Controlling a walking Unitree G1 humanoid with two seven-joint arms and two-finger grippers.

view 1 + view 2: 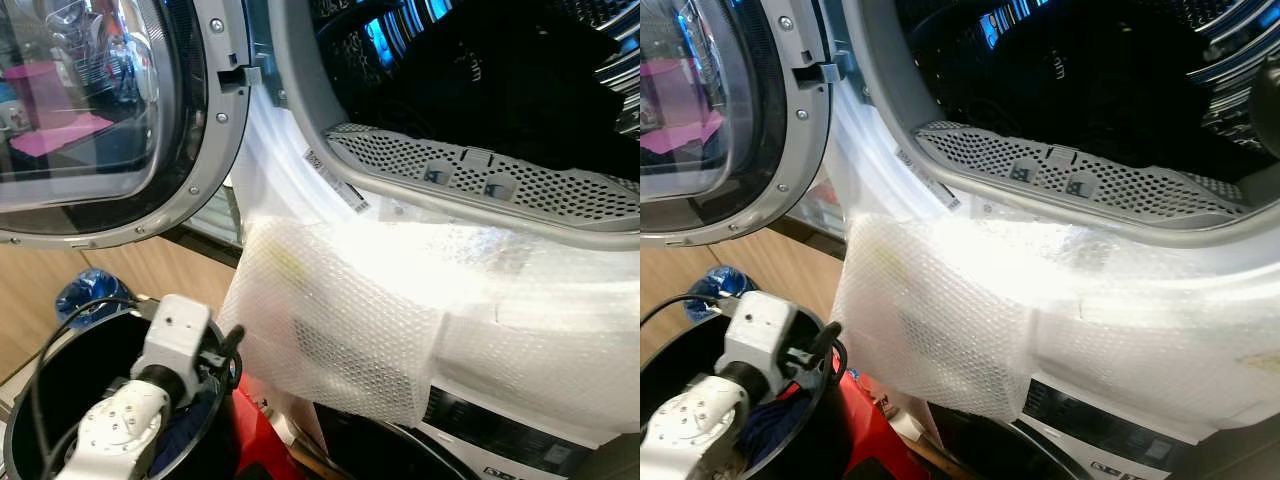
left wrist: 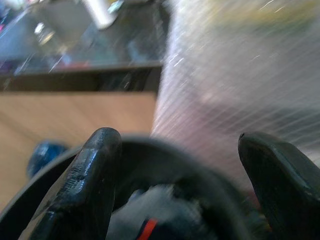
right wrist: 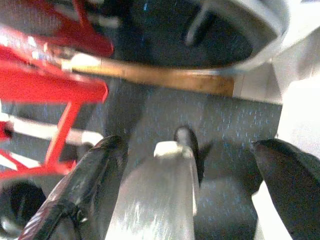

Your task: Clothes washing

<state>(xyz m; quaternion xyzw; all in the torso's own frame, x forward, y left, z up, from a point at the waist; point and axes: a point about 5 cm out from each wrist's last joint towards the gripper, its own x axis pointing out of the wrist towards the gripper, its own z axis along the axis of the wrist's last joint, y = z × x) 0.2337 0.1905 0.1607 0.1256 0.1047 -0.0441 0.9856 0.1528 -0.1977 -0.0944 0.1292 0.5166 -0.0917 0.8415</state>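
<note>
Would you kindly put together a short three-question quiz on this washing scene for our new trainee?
1. True or false: the washer door is shut.
2. What covers the washer's front below the drum opening? A) towel B) bubble wrap C) cardboard
3. Which arm reaches into the black basket?

Key: 1. False, it stands open. 2. B, bubble wrap. 3. The left arm; its left gripper is open over the clothes.

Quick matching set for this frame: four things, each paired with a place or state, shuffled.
Things:
1. washer door
2. bubble wrap
3. left gripper
4. black bucket

States:
A. draped over the washer's front below the drum opening
B. swung open
C. lower left, clothes inside
D. jaws apart, above the bucket

Pairs: 1-B, 2-A, 3-D, 4-C
</note>
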